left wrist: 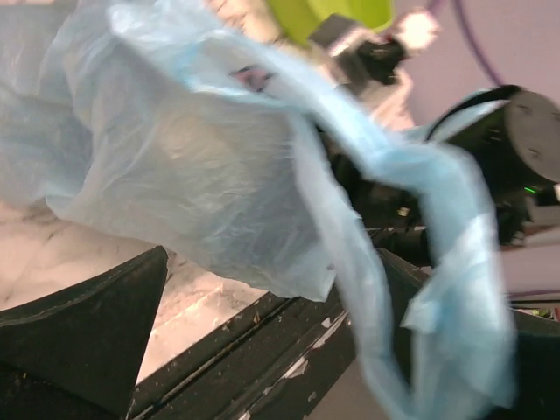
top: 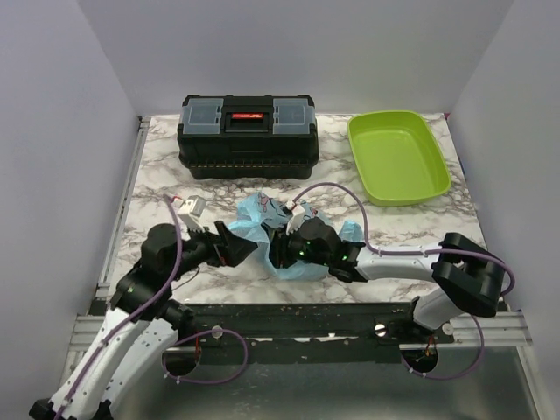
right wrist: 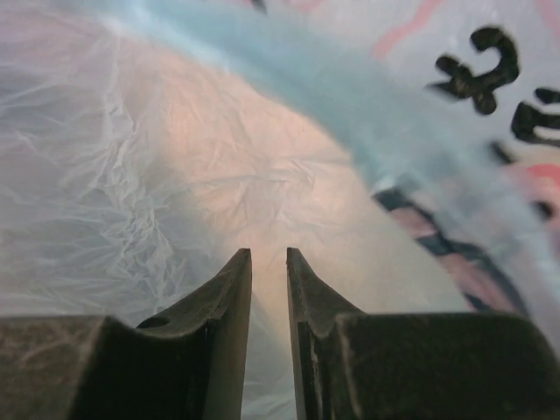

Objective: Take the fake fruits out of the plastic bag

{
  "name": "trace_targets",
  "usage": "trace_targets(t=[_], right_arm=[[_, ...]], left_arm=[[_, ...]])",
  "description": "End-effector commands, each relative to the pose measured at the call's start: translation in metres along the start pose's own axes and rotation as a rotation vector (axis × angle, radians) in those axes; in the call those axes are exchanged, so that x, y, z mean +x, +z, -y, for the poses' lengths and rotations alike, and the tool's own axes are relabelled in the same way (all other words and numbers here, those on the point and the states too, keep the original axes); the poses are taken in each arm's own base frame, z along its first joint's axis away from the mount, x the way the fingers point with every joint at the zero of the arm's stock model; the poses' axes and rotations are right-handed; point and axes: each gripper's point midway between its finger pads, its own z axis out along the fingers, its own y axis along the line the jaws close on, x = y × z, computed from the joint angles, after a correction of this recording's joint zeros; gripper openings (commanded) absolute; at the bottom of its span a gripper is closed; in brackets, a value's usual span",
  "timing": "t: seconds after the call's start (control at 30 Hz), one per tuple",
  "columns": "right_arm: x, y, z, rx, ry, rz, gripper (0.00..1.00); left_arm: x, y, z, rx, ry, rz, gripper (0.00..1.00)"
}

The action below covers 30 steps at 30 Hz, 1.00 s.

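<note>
Marble table [top: 157, 175]: plastic bag [top: 260, 213] crumpled at centre, long axis roughly 9-to-3, between both grippers. Left gripper [top: 234, 246] spread wide, bag at its 2 o'clock. Right gripper [top: 278, 250] nearer, pushed into bag, fingers almost together, pinching nothing. Fake fruits hidden inside. Green tray [top: 354, 133] at 2 o'clock holds nothing.

Only near-legible print: black characters [right wrist: 484, 72] on the plastic bag [right wrist: 157, 175], right wrist view, reading roughly "32". More glyphs to the right, cut off by the frame edge. Pink and dark print [right wrist: 455, 254] lower down, too blurred to read. Dark smudge of print [left wrist: 254, 79] on the bag in left wrist view, unreadable. Red label [top: 248, 115] on black toolbox [top: 248, 149] lid, too small to read.
</note>
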Motion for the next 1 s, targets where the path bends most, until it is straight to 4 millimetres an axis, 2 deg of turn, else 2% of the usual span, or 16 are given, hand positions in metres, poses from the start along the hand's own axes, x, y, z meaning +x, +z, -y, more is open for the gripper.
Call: trace_targets(t=[0.0,0.1,0.23,0.37,0.53,0.6,0.63,0.73,0.8,0.83,0.97], right_arm=[[-0.014,-0.005,0.005,0.059,-0.028,0.058,0.26],[-0.023,-0.004,-0.002,0.046,-0.035,0.072,0.26],[-0.033,-0.002,-0.002,0.061,-0.046,0.096,0.27],[-0.031,0.000,-0.004,0.051,-0.042,0.087,0.27],[-0.030,0.001,-0.002,0.061,-0.035,0.084,0.27],[-0.030,0.001,-0.001,0.065,-0.037,0.086,0.27],[-0.030,0.000,0.000,0.073,-0.040,0.087,0.27],[-0.032,-0.006,0.011,0.133,-0.065,0.095,0.27],[-0.036,-0.015,0.032,0.247,-0.084,0.118,0.29],[-0.040,-0.021,0.046,0.328,-0.094,0.142,0.30],[-0.052,-0.054,0.102,0.656,-0.134,0.224,0.33]], left_arm=[[-0.010,-0.031,0.018,0.074,0.102,0.103,0.98],[-0.013,-0.043,0.032,0.148,0.108,0.155,0.98],[-0.014,-0.035,0.056,0.307,0.081,0.155,0.99],[-0.029,-0.019,0.041,0.171,-0.038,0.160,0.99],[-0.031,-0.006,0.030,0.045,-0.035,0.108,0.96],[-0.027,-0.001,0.033,0.064,-0.002,0.068,0.87],[-0.023,0.001,0.029,0.047,0.014,0.039,0.76],[-0.013,0.002,-0.010,-0.163,0.031,-0.027,0.37],[-0.016,-0.008,-0.038,-0.340,0.059,-0.033,0.06],[-0.020,-0.015,-0.053,-0.433,0.079,-0.025,0.00],[-0.027,-0.030,-0.095,-0.690,0.151,-0.036,0.00]])
